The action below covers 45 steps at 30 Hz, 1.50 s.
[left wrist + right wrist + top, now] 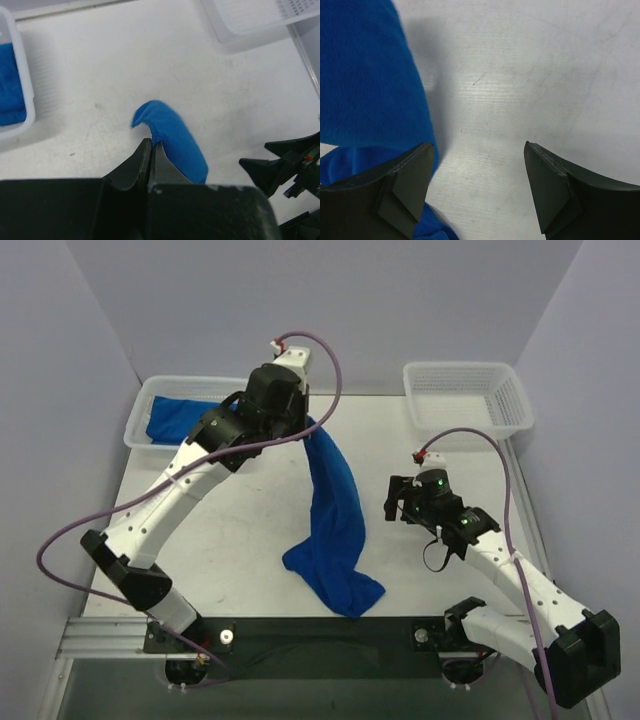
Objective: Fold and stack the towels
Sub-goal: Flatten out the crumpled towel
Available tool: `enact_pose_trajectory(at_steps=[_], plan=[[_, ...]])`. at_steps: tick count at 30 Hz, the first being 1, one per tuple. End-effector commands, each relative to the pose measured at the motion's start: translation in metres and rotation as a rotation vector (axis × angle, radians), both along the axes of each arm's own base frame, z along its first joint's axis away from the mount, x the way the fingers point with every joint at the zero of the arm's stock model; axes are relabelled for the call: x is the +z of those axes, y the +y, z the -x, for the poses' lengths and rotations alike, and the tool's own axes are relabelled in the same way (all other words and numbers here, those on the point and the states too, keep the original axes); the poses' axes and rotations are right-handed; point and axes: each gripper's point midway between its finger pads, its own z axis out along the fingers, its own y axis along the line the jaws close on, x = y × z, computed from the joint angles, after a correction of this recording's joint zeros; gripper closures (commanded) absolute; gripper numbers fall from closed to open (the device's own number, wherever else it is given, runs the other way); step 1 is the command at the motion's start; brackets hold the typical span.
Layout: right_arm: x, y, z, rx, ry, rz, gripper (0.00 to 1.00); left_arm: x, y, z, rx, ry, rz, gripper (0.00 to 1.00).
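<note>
A blue towel [335,515] hangs from my left gripper [300,425], which is shut on its top edge high above the table; its lower end lies bunched on the table near the front. The pinched towel [175,140] shows beside the left gripper [151,145] in the left wrist view. My right gripper [398,498] is open and empty, just right of the hanging towel. In the right wrist view the towel [367,85] fills the left side, next to the open right gripper [477,150]. More blue towel [185,418] lies in the left basket [140,420].
A white empty basket [467,395] stands at the back right, also in the left wrist view [250,20]. The left basket [20,75] shows at the left wrist view's left edge. The right arm's fingers [280,165] appear at that view's right.
</note>
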Motion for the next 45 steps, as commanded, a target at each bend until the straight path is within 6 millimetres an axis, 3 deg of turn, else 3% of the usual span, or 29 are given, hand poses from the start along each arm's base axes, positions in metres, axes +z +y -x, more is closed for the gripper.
enact_pose_trajectory(at_steps=[1, 3, 4, 6, 7, 10, 11, 15, 20, 21, 23, 24, 25, 26, 29, 32, 37, 45], plan=[[0.015, -0.014, -0.005, -0.047, -0.066, 0.028, 0.27, -0.027, 0.046, 0.02, 0.095, 0.107, -0.041, 1.0], [0.02, -0.013, -0.008, -0.035, -0.077, 0.033, 0.27, -0.038, 0.064, 0.027, 0.125, 0.149, -0.014, 1.0], [0.026, -0.011, -0.01, -0.026, -0.089, 0.029, 0.27, -0.074, 0.069, 0.036, 0.134, 0.241, -0.034, 1.0], [0.025, -0.005, -0.012, 0.014, -0.079, 0.036, 0.27, -0.099, 0.085, 0.047, 0.162, 0.298, -0.028, 1.0], [0.026, -0.002, -0.013, 0.03, -0.075, 0.034, 0.27, -0.14, 0.093, 0.061, 0.172, 0.388, -0.062, 1.0], [0.024, 0.01, -0.02, 0.1, -0.048, 0.046, 0.27, -0.186, 0.118, 0.075, 0.232, 0.489, -0.043, 1.0], [0.023, 0.017, -0.02, 0.137, -0.033, 0.031, 0.27, -0.22, 0.129, 0.087, 0.249, 0.552, -0.068, 1.0], [0.017, 0.042, -0.037, 0.243, 0.025, 0.033, 0.28, -0.269, 0.154, 0.107, 0.305, 0.652, -0.078, 1.0], [0.013, 0.074, -0.064, 0.386, 0.054, 0.063, 0.33, -0.29, 0.159, 0.118, 0.315, 0.709, -0.04, 1.0], [0.001, 0.082, -0.069, 0.414, 0.088, 0.07, 0.34, -0.294, 0.161, 0.121, 0.321, 0.718, -0.044, 1.0], [0.012, 0.103, -0.085, 0.477, 0.053, 0.07, 0.36, -0.296, 0.164, 0.12, 0.331, 0.719, -0.037, 1.0], [-0.004, 0.111, -0.09, 0.5, 0.089, 0.082, 0.37, -0.298, 0.164, 0.121, 0.333, 0.724, -0.037, 1.0], [0.008, 0.123, -0.104, 0.52, 0.054, 0.075, 0.38, -0.3, 0.164, 0.122, 0.333, 0.727, -0.036, 1.0], [0.006, 0.135, -0.106, 0.565, 0.05, 0.081, 0.39, -0.299, 0.164, 0.121, 0.334, 0.723, -0.033, 1.0], [-0.021, 0.161, -0.123, 0.615, 0.094, 0.082, 0.39, -0.3, 0.161, 0.124, 0.315, 0.738, -0.022, 1.0], [-0.037, 0.182, -0.131, 0.648, 0.116, 0.084, 0.39, -0.3, 0.161, 0.127, 0.311, 0.739, -0.016, 1.0], [-0.056, 0.207, -0.125, 0.7, 0.151, 0.115, 0.4, -0.296, 0.163, 0.128, 0.317, 0.724, -0.007, 1.0], [-0.099, 0.209, -0.118, 0.682, 0.259, 0.194, 0.44, -0.296, 0.164, 0.131, 0.316, 0.726, -0.002, 1.0]])
